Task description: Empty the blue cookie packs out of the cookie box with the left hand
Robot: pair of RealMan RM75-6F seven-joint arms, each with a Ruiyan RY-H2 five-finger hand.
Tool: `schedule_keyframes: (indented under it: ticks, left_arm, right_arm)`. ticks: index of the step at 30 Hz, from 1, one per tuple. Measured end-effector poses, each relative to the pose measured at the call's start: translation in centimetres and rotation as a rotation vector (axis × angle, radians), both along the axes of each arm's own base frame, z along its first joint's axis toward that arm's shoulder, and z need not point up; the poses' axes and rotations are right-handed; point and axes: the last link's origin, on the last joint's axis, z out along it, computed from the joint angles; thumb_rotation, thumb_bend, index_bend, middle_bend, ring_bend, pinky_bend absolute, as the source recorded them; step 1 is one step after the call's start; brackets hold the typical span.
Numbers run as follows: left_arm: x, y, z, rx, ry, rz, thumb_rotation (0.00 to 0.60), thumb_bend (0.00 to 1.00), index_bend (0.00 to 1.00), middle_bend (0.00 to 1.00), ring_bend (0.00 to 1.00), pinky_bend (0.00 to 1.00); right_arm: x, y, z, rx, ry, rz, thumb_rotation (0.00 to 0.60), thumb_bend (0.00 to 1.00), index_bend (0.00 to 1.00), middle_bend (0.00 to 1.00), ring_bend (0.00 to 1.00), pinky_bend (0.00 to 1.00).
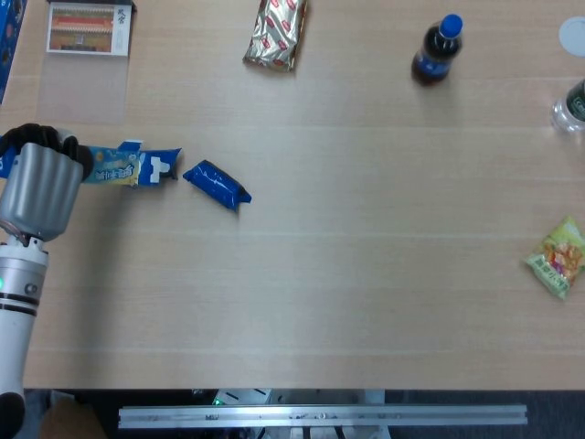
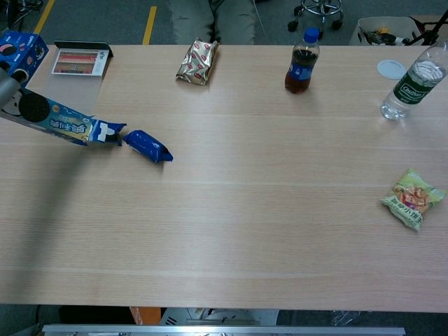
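Observation:
My left hand (image 1: 38,183) grips the blue cookie box (image 1: 123,165) by its rear end at the table's left edge. The box (image 2: 52,119) lies tilted with its open flap end pointing right. One blue cookie pack (image 1: 217,183) lies on the table just right of the box mouth, fully outside it, with a small gap between them. In the chest view the pack (image 2: 148,145) is plain, while only a sliver of the hand (image 2: 5,87) shows at the left border. The right hand is in neither view.
A gold snack bag (image 1: 277,33) and a cola bottle (image 1: 437,50) stand at the back. A booklet (image 1: 88,28) lies at the back left beside another blue box (image 2: 19,47). A water bottle (image 2: 414,80), a white lid (image 2: 390,68) and a green snack bag (image 1: 558,257) sit at the right.

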Motion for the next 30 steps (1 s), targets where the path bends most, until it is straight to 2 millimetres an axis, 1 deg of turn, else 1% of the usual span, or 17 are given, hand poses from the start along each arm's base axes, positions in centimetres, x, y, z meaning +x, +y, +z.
schedule_keyframes:
  ticks: [4,7,12,17,22,26,30]
  left_arm:
    - [0.7,-0.3,0.3,-0.004,-0.004,-0.036,0.600,0.27,0.24,0.37,0.36,0.56]
    - [0.8,-0.4,0.5,-0.003,-0.004,-0.037,0.600,0.27,0.24,0.37,0.36,0.56]
    - [-0.1,-0.3,0.9,0.012,0.011,0.005,0.600,0.27,0.24,0.37,0.36,0.56]
    - [-1.4,-0.4,1.6,0.035,0.033,0.063,0.600,0.27,0.24,0.37,0.36,0.56]
    - [-2.3,-0.9,2.1,0.043,0.024,0.109,0.600,0.27,0.24,0.37,0.36,0.56]
    - [-1.9,-1.4,2.2,0.026,-0.006,0.097,0.600,0.27,0.24,0.37,0.36,0.56]
    - [-1.0,-2.0,2.1,0.003,-0.052,0.058,0.600,0.27,0.24,0.37,0.36,0.56]
  right_arm:
    - [0.0,0.0,-0.1,0.002,0.000,0.000,0.600,0.26,0.37,0.36,0.32,0.40]
    - [0.0,-0.1,-0.2,0.006,0.000,-0.001,0.600,0.26,0.37,0.36,0.32,0.40]
    - [0.0,-0.2,-0.3,0.010,0.001,0.000,0.600,0.26,0.37,0.36,0.32,0.40]
    - [0.0,-0.4,-0.4,0.019,0.004,0.003,0.600,0.26,0.37,0.36,0.32,0.40]
    - [0.2,-0.5,-0.6,0.025,0.007,0.005,0.600,0.26,0.37,0.36,0.32,0.40]
    - [0.3,-0.5,-0.7,0.029,0.009,0.006,0.600,0.26,0.37,0.36,0.32,0.40]
    - [0.5,-0.5,-0.8,0.031,0.011,0.008,0.600,0.26,0.37,0.36,0.32,0.40]
